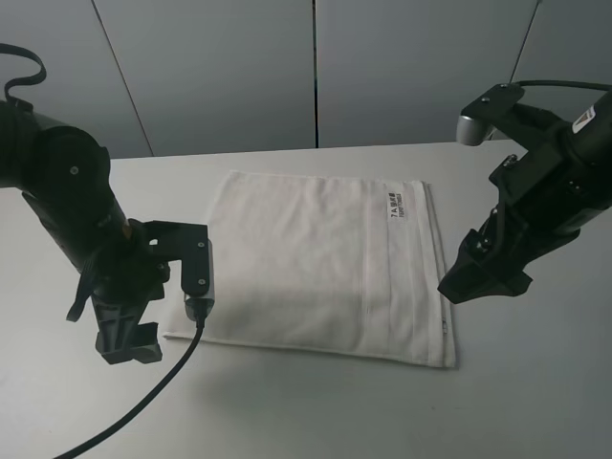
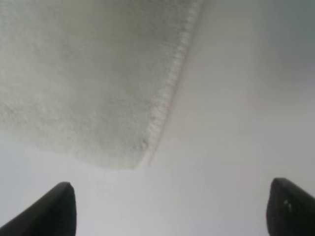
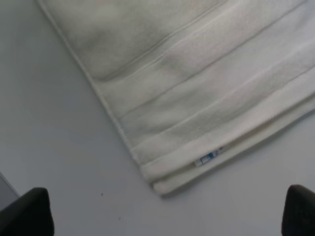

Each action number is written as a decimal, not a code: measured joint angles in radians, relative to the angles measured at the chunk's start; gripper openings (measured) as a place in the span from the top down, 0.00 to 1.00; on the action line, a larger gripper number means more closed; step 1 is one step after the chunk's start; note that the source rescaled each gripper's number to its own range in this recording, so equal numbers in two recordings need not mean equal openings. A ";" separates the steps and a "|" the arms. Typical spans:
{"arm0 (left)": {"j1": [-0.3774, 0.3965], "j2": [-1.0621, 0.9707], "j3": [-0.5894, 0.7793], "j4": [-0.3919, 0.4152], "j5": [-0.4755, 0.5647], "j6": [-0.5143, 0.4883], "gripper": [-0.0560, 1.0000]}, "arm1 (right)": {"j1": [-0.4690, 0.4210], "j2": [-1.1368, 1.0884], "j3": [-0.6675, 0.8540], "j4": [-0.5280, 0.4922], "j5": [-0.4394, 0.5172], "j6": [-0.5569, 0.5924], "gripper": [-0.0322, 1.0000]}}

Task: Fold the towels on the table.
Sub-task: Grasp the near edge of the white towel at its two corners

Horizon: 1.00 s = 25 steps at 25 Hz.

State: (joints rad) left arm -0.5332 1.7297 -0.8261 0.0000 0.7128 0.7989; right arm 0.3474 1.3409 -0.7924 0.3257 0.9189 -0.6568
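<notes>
The white terry towel [image 1: 316, 268] lies flat on the white table [image 1: 535, 402], with a woven band and a dark-printed label [image 1: 397, 206] near its right edge. My left gripper [image 1: 129, 346] hangs just off the towel's near left corner. In the left wrist view that corner [image 2: 140, 155] lies ahead of the open, empty gripper [image 2: 172, 211]. My right gripper [image 1: 475, 285] hovers beside the towel's right edge. In the right wrist view it [image 3: 162, 216] is open and empty above the near right corner [image 3: 160, 184], where the edge shows two layers and a small blue tag [image 3: 206, 158].
Grey wall panels [image 1: 316, 67] stand behind the table's far edge. A black cable [image 1: 153, 392] trails from the left arm over the near tabletop. Bare tabletop surrounds the towel on all sides.
</notes>
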 joint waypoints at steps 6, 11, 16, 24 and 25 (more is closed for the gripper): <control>-0.002 0.029 0.000 0.000 -0.087 0.050 0.00 | 0.000 0.040 0.000 -0.002 -0.026 -0.002 0.00; -0.003 0.048 0.000 0.012 -0.108 0.068 0.00 | 0.000 0.089 0.000 -0.006 -0.039 -0.004 0.00; -0.003 0.105 0.000 0.010 -0.114 0.072 0.00 | 0.000 0.131 0.000 -0.023 -0.051 -0.017 0.00; -0.005 0.139 0.000 0.000 -0.156 0.093 0.00 | 0.000 0.165 0.000 -0.025 -0.078 -0.118 0.00; -0.005 0.143 0.000 0.000 -0.161 0.093 0.00 | 0.000 0.166 0.000 -0.025 -0.078 -0.137 0.00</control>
State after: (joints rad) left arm -0.5380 1.8724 -0.8265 0.0000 0.5518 0.8919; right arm 0.3470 1.5073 -0.7924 0.3006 0.8410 -0.7935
